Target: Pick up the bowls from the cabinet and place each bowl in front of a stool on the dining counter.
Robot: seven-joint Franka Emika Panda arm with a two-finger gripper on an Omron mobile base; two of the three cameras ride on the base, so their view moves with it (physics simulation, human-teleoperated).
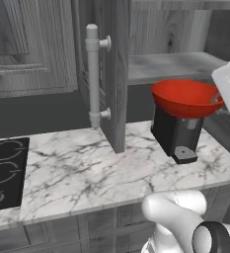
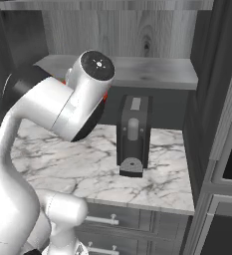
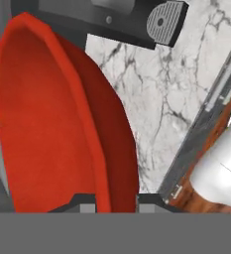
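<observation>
A glossy red bowl (image 1: pixel 185 98) hangs in the air just in front of the cabinet shelf (image 1: pixel 171 66), above a black coffee machine (image 1: pixel 178 133). My gripper (image 1: pixel 216 100) reaches in from the right and is shut on the bowl's right rim. In the hand view the red bowl (image 3: pixel 52 119) is large on the left, and its rim runs down between my gripper's (image 3: pixel 116 202) two tips. The grey woodgrain cabinet stands open, its door (image 1: pixel 117 74) swung out with the pale bar handle (image 1: pixel 93 74). The stool and the dining counter are out of view.
The coffee machine (image 2: pixel 134 134) stands on a marble worktop (image 1: pixel 87 168) under the shelf (image 2: pixel 137 69). A black cooktop (image 1: pixel 5 170) is set in at the left. The open door edge sticks out over the worktop. A dark tall unit (image 2: pixel 222 124) bounds the right side.
</observation>
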